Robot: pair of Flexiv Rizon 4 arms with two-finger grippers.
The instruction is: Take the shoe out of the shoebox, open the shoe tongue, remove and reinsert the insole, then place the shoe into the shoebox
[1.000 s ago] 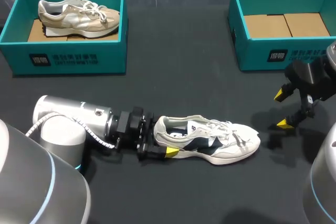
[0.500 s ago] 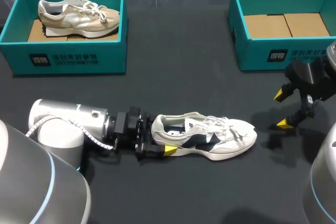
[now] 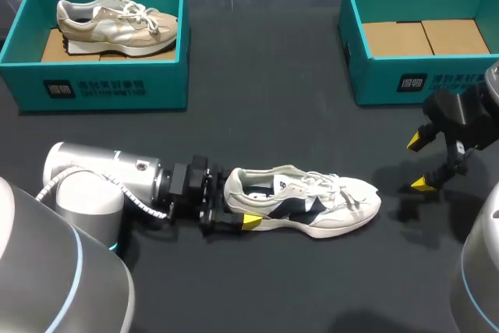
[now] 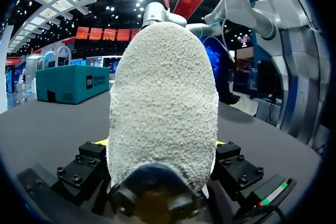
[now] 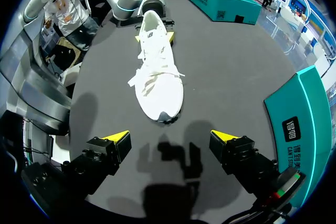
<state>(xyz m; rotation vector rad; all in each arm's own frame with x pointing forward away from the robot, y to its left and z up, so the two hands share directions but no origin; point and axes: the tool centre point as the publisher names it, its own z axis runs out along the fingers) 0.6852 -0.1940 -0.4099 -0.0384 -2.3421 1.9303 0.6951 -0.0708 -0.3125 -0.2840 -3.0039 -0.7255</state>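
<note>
The dark tabletop (image 3: 273, 130) carries two teal boxes at its far side: the left box (image 3: 101, 87) near the far left corner and the right box (image 3: 421, 76) near the far right, well apart from each other, with a wide stretch of tabletop between them. The left arm (image 3: 101, 185) comes in low from the left and lies nearly level along the near part of the tabletop. In the right box only the brown cardboard floor shows. The white shoe (image 3: 312, 208) lies upright on its sole at the near middle of the tabletop, outside both boxes and well apart from them, with its heel toward the left arm and its toe toward the right. Its laces lie loose over the tongue. A beige shoe (image 3: 117, 21) rests inside the left box, toe toward the right wall. The left tool (image 3: 234, 210) is clamped on the white shoe's heel, one finger on each side, and in the left wrist view the heel counter fills the space between them. The right tool (image 3: 421, 163) hangs above the tabletop just past the toe, near the right edge and in front of the right box, its fingers wide apart with nothing between them. A short gap of tabletop separates it from the toe.
</note>
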